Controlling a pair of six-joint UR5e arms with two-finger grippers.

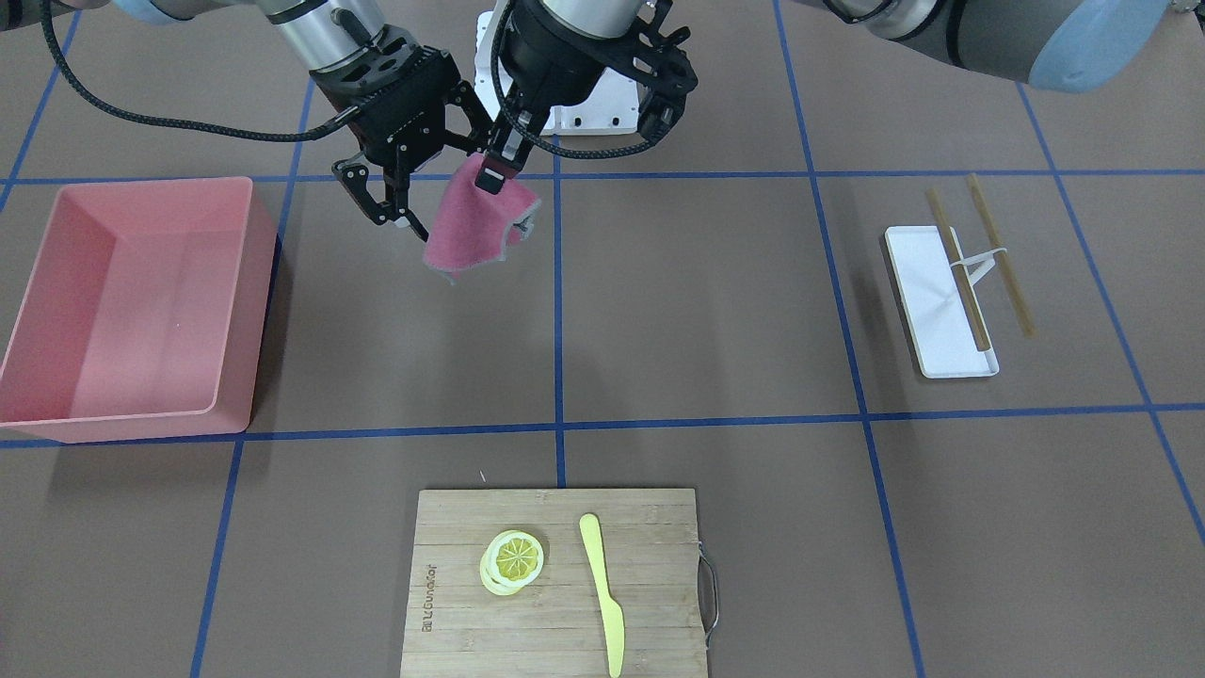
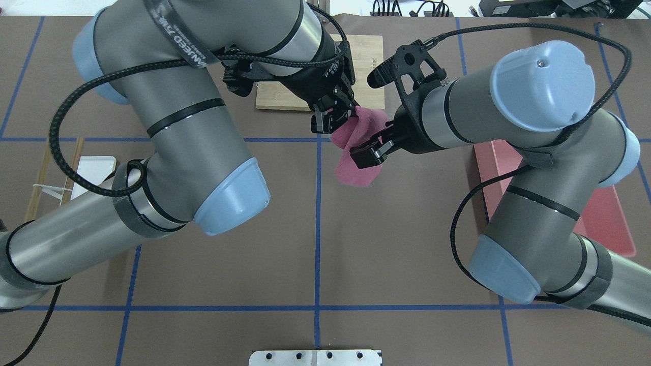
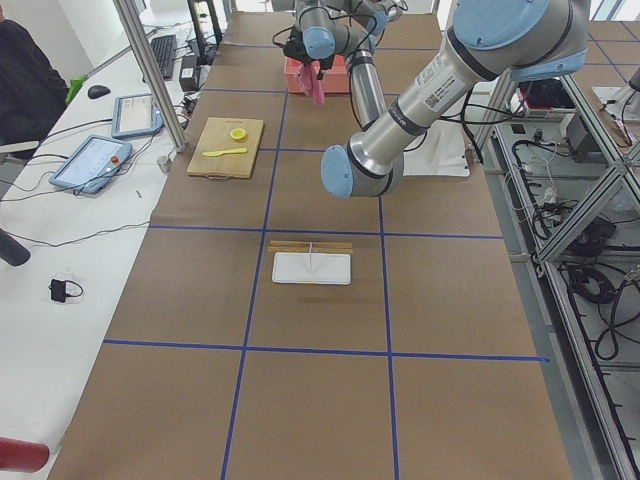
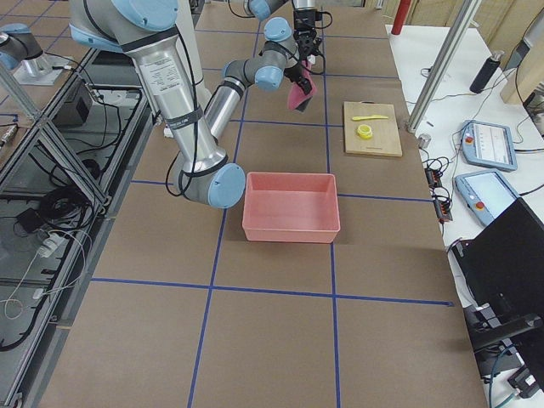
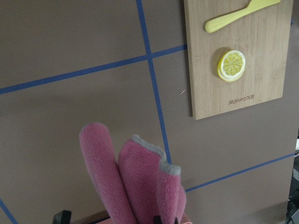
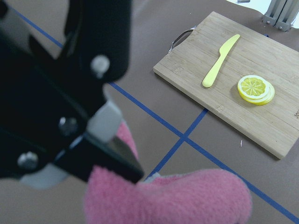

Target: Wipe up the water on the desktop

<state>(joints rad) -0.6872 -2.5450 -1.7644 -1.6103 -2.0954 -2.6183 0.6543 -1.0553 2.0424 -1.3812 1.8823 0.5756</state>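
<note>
From the front, the left hand (image 1: 496,174) is clamped on the top of a pink cloth (image 1: 475,226). The cloth hangs in the air above the brown counter (image 1: 706,311) with blue lines. The right hand (image 1: 442,188) is right by the cloth, its fingers wide apart. A pink bin (image 1: 235,311) sits on the counter on that hand's side.

From above, both hands meet at the cloth over the middle of the counter.

The left wrist camera shows the cloth's folds, with a wooden board (image 5: 261,46), a lemon slice (image 5: 231,65) and a yellow knife (image 5: 238,14) beyond.
</note>
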